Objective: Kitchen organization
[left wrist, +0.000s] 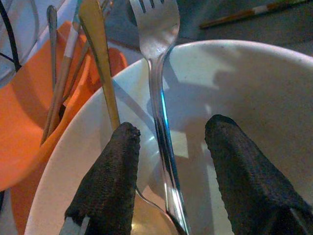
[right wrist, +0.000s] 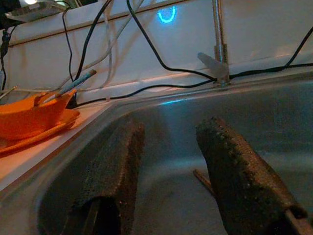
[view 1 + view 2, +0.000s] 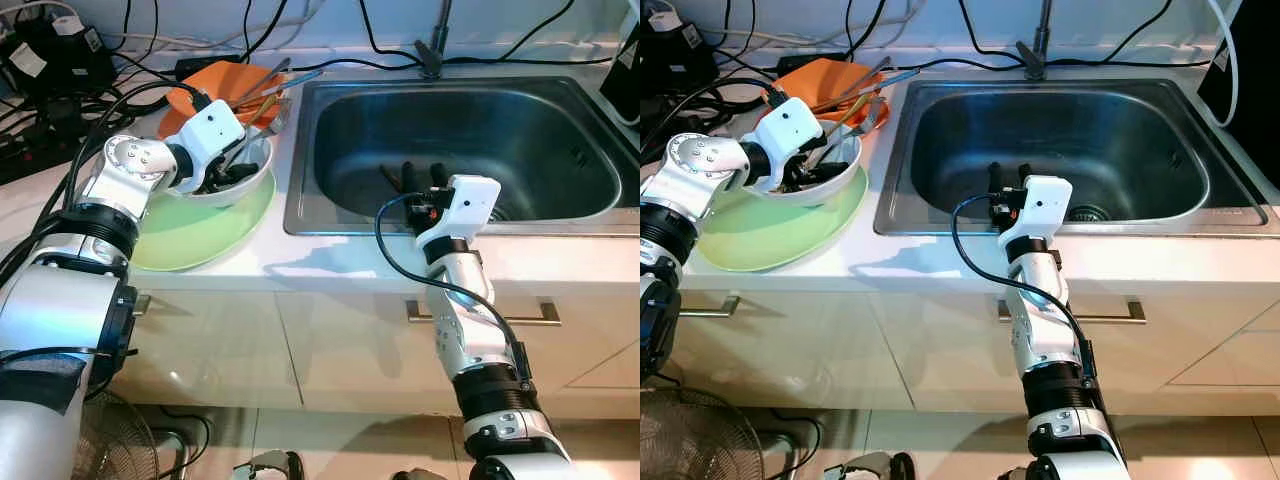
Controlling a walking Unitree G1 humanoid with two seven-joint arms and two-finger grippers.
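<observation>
Reaching into the round white ceramic bowl (image 3: 240,180) at the upper left of the frame, the left claw (image 1: 168,161) is spread, its two black fingers (image 1: 110,171) on either side of a shiny steel fork (image 1: 159,93) without pressing on it. A yellow-handled spoon (image 1: 100,63) lies beside the fork, its lower end cut off by the frame edge. The bowl sits on a pale green round plate (image 3: 190,235), which rests on the white kitchen surface (image 3: 330,265) left of the sink. Behind the bowl stands an orange plastic dish (image 3: 215,85) holding chopsticks and other utensils (image 3: 265,88); their tips overlap, and how many there are is hard to make out. The right claw (image 3: 420,178) hangs inside the rectangular stainless steel sink (image 3: 460,150) at centre frame, fingers spread and holding nothing. A thin brown stick-like object (image 2: 203,178) lies on the sink floor between the fingers, partly hidden behind one of them, and what it is cannot be told. Black cables (image 3: 60,110) are tangled at the far upper left, and the tap (image 3: 435,45) is cut off by the top edge.
</observation>
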